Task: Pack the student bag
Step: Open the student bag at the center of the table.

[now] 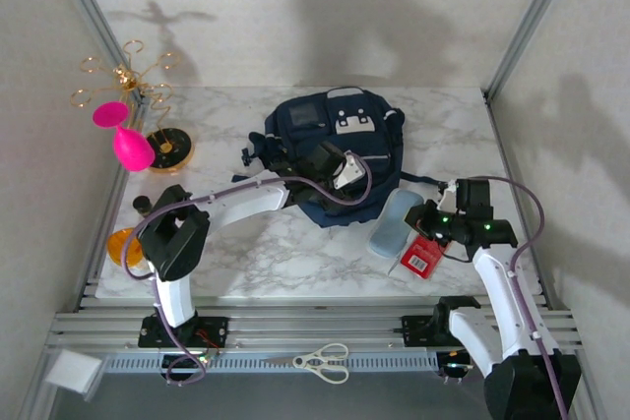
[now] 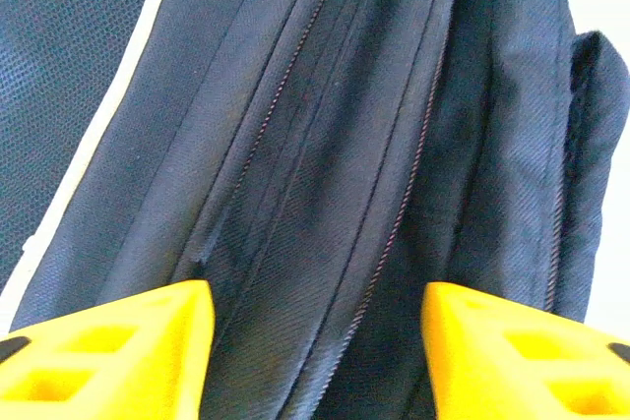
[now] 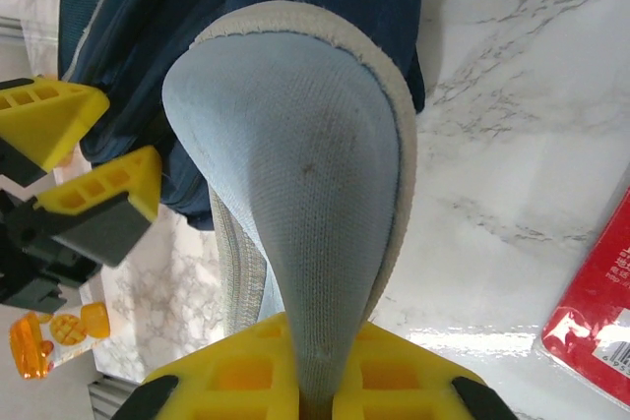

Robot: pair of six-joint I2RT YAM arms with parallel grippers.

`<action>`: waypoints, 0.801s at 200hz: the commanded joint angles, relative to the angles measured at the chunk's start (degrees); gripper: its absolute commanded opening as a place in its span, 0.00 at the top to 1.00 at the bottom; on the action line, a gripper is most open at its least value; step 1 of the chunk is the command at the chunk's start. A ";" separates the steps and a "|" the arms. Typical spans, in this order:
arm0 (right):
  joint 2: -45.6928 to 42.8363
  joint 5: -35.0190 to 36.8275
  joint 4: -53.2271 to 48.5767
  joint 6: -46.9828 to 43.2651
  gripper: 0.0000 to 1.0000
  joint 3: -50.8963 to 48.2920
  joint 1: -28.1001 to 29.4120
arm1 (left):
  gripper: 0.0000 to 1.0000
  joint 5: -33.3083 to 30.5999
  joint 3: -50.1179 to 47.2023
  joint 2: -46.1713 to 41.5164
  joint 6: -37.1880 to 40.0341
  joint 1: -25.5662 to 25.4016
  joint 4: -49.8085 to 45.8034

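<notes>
The student bag (image 1: 335, 130) is a navy backpack with pale patches, lying at the middle back of the marble table (image 1: 246, 263). My left gripper (image 1: 340, 172) hovers over its near edge. In the left wrist view its yellow fingers (image 2: 108, 351) stand apart above the bag's unzipped opening, with nothing pinched between them. My right gripper (image 3: 320, 341) is shut on one end of a pale blue pencil case (image 3: 295, 164), which points toward the bag (image 3: 246, 7). From the top, that pencil case (image 1: 392, 225) lies just right of the bag's front corner.
A red packet (image 1: 423, 255) lies on the table under the right arm. A pink goblet (image 1: 126, 140) and a gold wire stand (image 1: 133, 81) occupy the back left. An orange object (image 1: 123, 246) sits at the left edge. Scissors (image 1: 323, 361) rest on the front rail.
</notes>
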 commanded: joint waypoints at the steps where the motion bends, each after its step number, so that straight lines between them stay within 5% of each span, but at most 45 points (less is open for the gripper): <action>1: 0.36 -0.52 -1.08 -1.40 0.90 3.04 -0.93 | 0.53 -1.90 2.45 1.88 4.03 2.04 3.13; 61: 2.12 1.04 -2.81 -2.56 0.89 8.15 -1.54 | 1.00 -1.37 8.45 1.73 3.51 3.64 2.57; 116: 3.21 -4.42 0.90 0.61 0.90 7.74 -1.54 | 1.00 -3.24 16.02 -0.66 -6.36 3.72 2.38; 160: 9.92 -12.67 29.69 19.56 0.92 -0.09 -1.35 | 1.00 -1.40 16.40 -3.30 -13.40 3.65 6.50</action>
